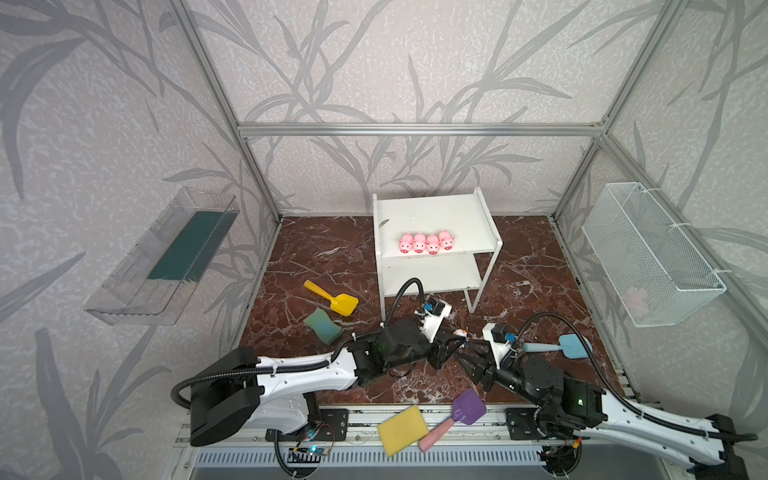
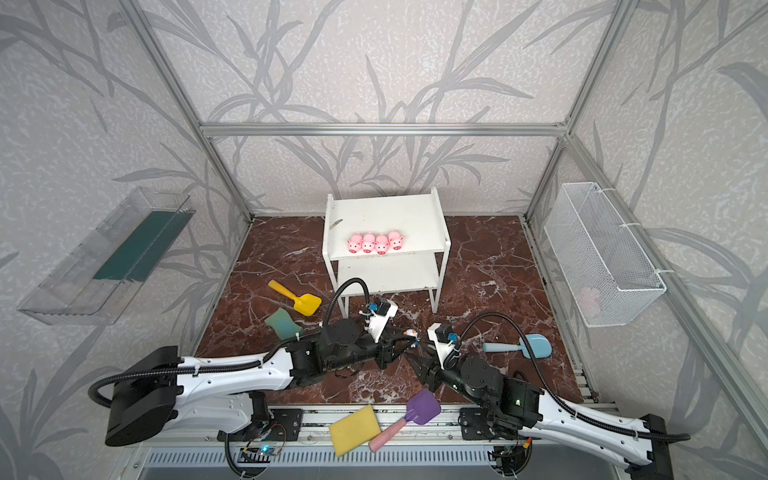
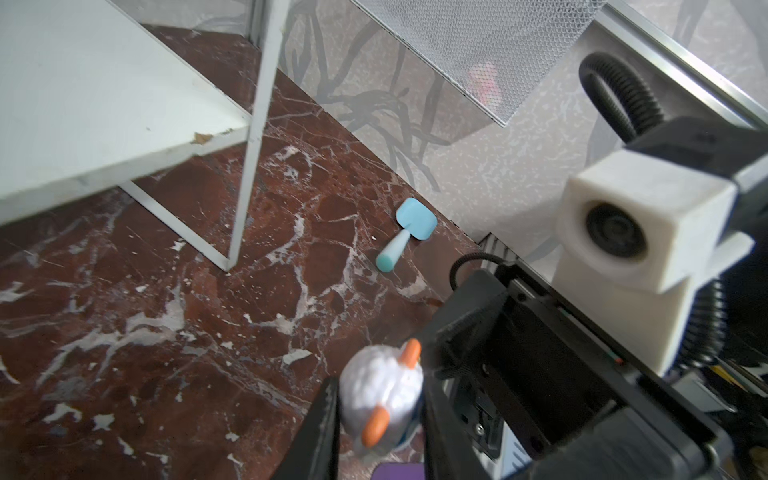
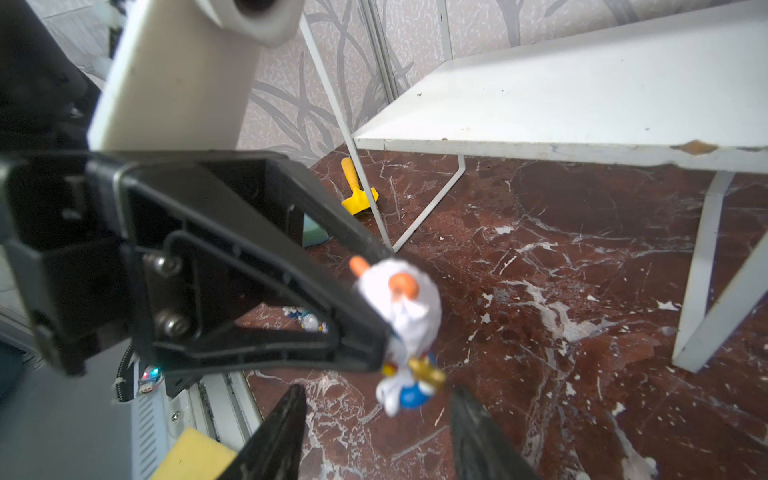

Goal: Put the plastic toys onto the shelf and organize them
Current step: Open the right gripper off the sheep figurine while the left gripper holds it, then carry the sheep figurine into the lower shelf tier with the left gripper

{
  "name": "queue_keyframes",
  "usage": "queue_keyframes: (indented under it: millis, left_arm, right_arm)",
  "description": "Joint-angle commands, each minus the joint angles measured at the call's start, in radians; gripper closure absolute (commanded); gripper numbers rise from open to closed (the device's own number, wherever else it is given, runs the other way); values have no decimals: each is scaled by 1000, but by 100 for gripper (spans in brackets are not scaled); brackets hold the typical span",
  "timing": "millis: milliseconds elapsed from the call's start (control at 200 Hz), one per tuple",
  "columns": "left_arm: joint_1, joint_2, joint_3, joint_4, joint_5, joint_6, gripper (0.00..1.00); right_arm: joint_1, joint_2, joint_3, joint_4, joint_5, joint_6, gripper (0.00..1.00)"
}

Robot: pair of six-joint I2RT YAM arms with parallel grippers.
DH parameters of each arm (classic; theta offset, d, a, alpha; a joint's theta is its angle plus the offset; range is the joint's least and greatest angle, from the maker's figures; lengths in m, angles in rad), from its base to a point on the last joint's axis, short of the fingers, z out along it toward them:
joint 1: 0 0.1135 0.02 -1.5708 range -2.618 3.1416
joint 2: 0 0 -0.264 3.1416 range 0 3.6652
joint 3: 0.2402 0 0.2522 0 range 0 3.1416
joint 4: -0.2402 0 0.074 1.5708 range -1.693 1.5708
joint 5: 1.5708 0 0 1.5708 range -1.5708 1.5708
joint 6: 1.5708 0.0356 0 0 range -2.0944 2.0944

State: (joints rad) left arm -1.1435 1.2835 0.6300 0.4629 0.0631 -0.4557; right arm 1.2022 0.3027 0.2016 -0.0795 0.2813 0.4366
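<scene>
At near centre, before the shelf (image 1: pixel 436 216), the left jaws grip a white figurine (image 3: pixel 384 390) above the surface (image 1: pixel 332 249). The right jaws stand open either side of its feet, seemingly for a handover, though blur hides any contact. Four pigs (image 1: pixel 426 242) line the top tier.

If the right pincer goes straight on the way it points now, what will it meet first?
Most likely the small white plastic figurine with orange horns, held by the left pincer, just ahead of the open right pincer; depth is unclear.
</scene>
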Motion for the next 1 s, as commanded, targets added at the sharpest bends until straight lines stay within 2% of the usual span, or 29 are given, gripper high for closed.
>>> queue_keyframes:
  millis: [0, 120, 225, 285, 315, 615, 994]
  left_arm:
    - [-5, 20, 64, 21, -136, 140, 78]
    - [-4, 78, 115, 80, -201, 239, 78]
    - [-4, 151, 174, 119, -234, 301, 78]
    - [-2, 193, 210, 132, -251, 327, 78]
    - [1, 216, 228, 143, -257, 335, 78]
    - [42, 360, 364, 133, -321, 371, 78]
    - [127, 423, 419, 111, -220, 315, 77]
  right_arm:
    - [2, -56, 51, -234, 19, -9, 29]
    - [2, -126, 89, -388, 42, -1, 22]
    - [2, -174, 103, -442, 72, -8, 15]
    - [1, -187, 113, -464, 88, -15, 8]
    - [1, -189, 119, -476, 98, -16, 0]
    - [1, -190, 151, -500, 195, -2, 1]
    - [0, -236, 140, -515, 204, -2, 1]
